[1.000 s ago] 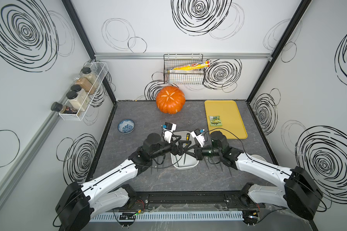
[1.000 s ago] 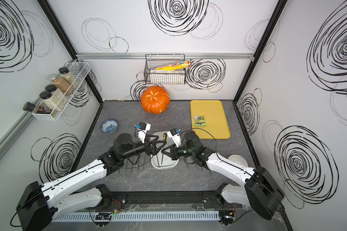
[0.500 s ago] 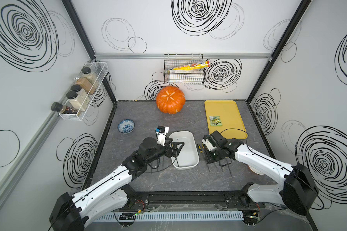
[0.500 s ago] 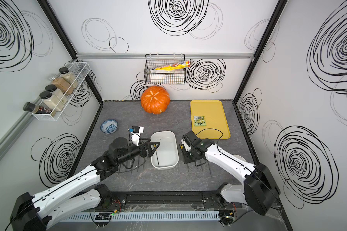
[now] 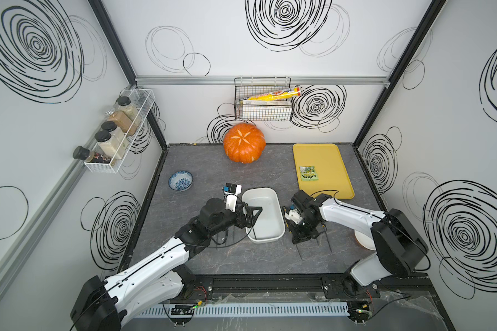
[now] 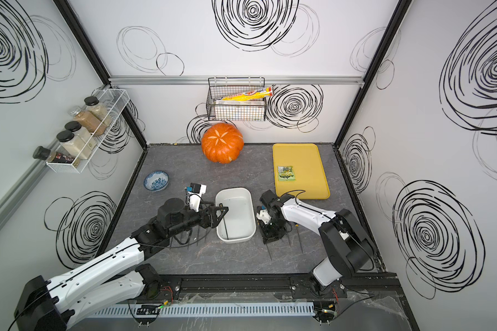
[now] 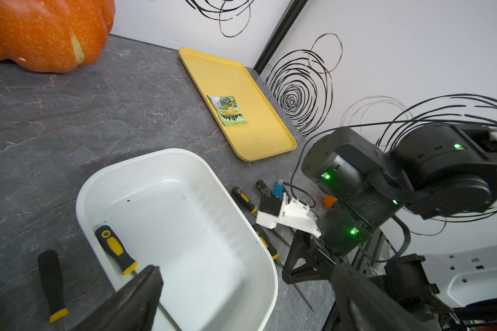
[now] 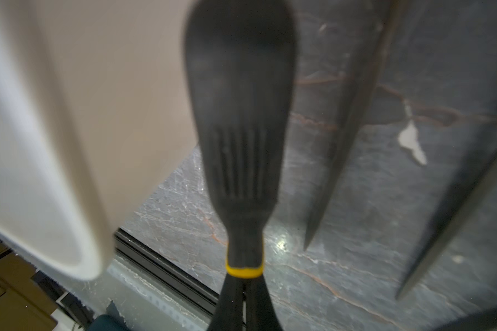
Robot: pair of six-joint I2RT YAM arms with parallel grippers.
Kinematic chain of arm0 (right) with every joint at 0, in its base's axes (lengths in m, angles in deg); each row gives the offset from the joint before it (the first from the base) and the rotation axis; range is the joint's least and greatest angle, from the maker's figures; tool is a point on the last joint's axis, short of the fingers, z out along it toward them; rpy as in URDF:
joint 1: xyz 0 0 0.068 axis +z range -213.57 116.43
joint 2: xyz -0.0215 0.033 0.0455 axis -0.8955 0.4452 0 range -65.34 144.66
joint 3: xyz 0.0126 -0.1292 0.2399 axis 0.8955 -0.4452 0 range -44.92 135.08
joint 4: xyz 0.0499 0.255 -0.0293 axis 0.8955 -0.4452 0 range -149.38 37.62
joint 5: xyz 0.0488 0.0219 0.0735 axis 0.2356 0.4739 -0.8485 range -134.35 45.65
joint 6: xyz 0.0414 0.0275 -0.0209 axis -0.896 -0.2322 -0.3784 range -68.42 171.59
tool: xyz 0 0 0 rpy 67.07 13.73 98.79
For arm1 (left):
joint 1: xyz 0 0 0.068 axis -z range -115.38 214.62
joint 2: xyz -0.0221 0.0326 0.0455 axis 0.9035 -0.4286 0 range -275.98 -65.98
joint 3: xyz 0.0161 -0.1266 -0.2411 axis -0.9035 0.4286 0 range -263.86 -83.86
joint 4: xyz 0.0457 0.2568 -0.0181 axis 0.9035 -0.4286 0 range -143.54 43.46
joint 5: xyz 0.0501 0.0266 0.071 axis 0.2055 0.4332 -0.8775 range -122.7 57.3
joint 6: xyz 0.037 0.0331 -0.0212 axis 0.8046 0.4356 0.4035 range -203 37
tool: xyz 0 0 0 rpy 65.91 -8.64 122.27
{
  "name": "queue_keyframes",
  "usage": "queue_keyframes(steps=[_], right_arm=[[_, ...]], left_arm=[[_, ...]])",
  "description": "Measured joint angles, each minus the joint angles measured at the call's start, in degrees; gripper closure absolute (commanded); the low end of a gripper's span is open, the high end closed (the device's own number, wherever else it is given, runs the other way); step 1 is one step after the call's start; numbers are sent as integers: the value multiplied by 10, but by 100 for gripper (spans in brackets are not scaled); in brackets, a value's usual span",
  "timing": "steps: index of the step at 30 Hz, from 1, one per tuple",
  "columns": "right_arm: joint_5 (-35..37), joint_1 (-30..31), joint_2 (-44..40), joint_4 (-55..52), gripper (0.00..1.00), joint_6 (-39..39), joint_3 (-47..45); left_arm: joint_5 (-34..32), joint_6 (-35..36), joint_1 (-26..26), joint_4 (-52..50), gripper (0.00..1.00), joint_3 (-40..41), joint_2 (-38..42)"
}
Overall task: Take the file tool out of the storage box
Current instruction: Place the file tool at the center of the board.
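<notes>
File tool [image 7: 114, 248] lies in the storage box [image 5: 267, 206] along its 9 o'clock wall, handle toward 12, blade toward 6, directly beneath the spread jaws of the left gripper [image 7: 247, 275], while the right gripper [image 8: 244, 282], outside at 3 o'clock, pinches a second file [image 8: 241, 114].

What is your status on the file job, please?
Left gripper open over the storage box. Right gripper shut on one file, beside the box. Second file lies inside, along the wall. Loose files on the table near it.
</notes>
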Motion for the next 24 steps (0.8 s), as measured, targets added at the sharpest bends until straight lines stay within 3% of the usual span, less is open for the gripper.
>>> queue_keyframes(steps=[11, 24], right_arm=[[-44, -1, 97, -2, 100, 25, 57], [-32, -16, 109, -4, 100, 33, 55]], left_arm=[[0, 0, 0, -5, 1, 0, 1], [-2, 1, 0, -15, 1, 0, -12]])
